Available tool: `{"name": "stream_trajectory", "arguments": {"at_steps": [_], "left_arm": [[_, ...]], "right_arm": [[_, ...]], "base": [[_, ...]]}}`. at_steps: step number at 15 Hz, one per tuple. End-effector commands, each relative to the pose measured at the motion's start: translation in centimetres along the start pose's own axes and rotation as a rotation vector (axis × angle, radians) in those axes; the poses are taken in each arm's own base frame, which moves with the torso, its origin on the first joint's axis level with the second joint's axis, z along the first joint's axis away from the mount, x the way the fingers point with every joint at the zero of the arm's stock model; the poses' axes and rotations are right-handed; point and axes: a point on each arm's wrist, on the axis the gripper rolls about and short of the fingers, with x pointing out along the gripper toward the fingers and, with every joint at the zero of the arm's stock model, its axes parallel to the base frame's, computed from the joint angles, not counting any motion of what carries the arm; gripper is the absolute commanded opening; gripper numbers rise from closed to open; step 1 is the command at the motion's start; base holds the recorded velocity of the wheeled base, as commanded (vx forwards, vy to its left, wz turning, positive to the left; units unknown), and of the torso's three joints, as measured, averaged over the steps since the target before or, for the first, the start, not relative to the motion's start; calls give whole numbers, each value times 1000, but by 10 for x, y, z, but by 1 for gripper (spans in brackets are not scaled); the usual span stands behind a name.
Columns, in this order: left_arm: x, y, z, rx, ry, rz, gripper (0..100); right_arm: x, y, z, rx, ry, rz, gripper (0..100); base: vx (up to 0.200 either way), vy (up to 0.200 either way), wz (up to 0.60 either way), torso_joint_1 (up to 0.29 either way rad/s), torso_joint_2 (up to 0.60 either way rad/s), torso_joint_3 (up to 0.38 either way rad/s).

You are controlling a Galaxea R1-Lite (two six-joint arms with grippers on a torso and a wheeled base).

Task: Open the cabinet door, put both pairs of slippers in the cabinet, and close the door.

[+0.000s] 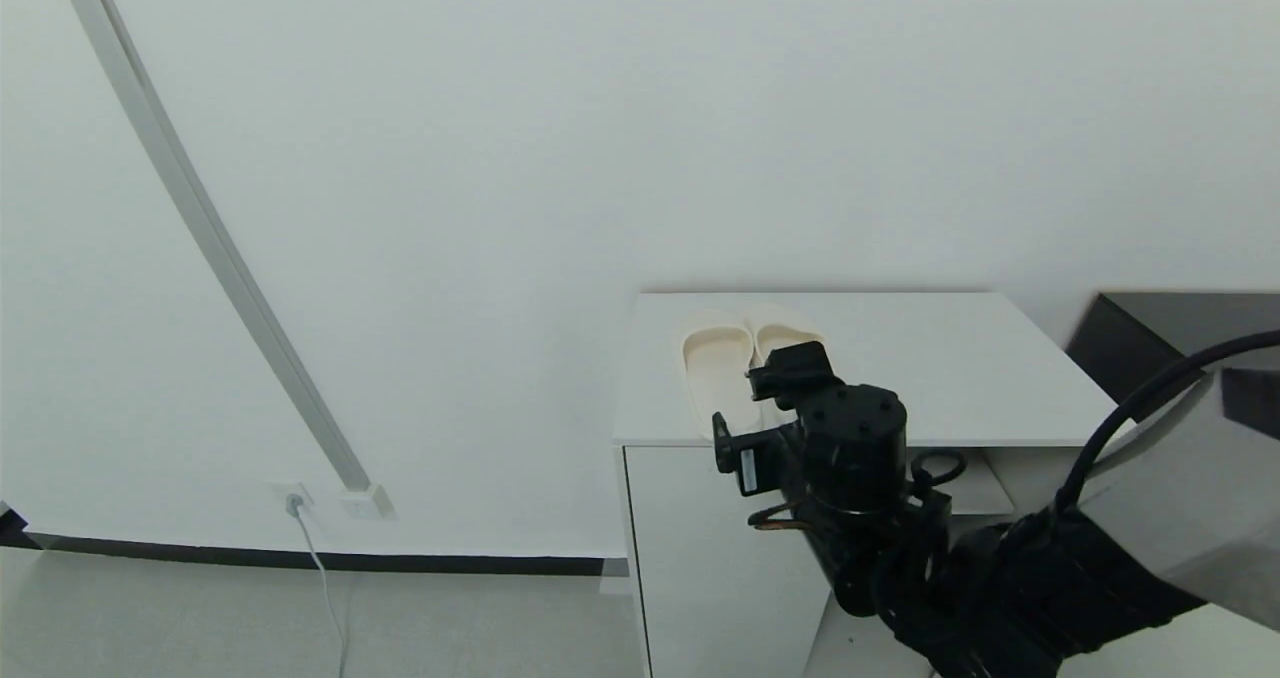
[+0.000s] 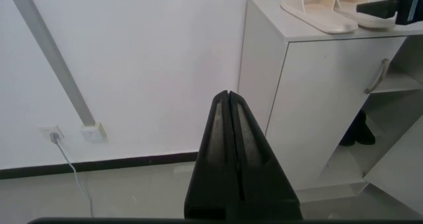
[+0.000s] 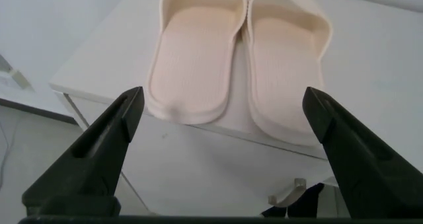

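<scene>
A pair of cream slippers (image 1: 716, 360) (image 3: 198, 59) (image 2: 324, 9) lies side by side on top of the white cabinet (image 1: 950, 358), near its front left corner. My right gripper (image 1: 757, 408) (image 3: 223, 98) hovers at the cabinet's front edge, just short of the slippers' heels. It is open wide and holds nothing, and the pair lies ahead between its fingers. My left gripper (image 2: 229, 118) is shut and empty, off to the cabinet's left. The cabinet's left door (image 2: 324, 112) with its handle (image 2: 377, 75) is closed. The right side stands open, showing shelves (image 1: 985, 488).
A dark object (image 2: 360, 130) lies on a lower shelf inside the open side. A wall socket with a white cable (image 1: 293, 504) and a grey conduit (image 1: 200, 218) are on the wall to the left. A dark piece of furniture (image 1: 1170, 333) stands right of the cabinet.
</scene>
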Motion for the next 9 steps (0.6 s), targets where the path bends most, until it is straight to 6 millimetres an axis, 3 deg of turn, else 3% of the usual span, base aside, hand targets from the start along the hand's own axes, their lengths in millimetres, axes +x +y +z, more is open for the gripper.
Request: {"name": "stream_trajectory", "arguments": {"at_steps": [1, 3, 9], "left_arm": [[0, 0, 1, 0, -2, 1, 0], [0, 0, 0, -1, 1, 1, 0], [0, 0, 1, 0, -1, -1, 0]], "right_arm": [[-2, -2, 49, 94, -19, 0, 100], [-3, -4, 68, 134, 41, -8, 100], [1, -10, 55, 131, 103, -33, 100]], "base": [[0, 0, 0, 0, 0, 0], [0, 0, 0, 0, 0, 0], [0, 0, 0, 0, 0, 0]]}}
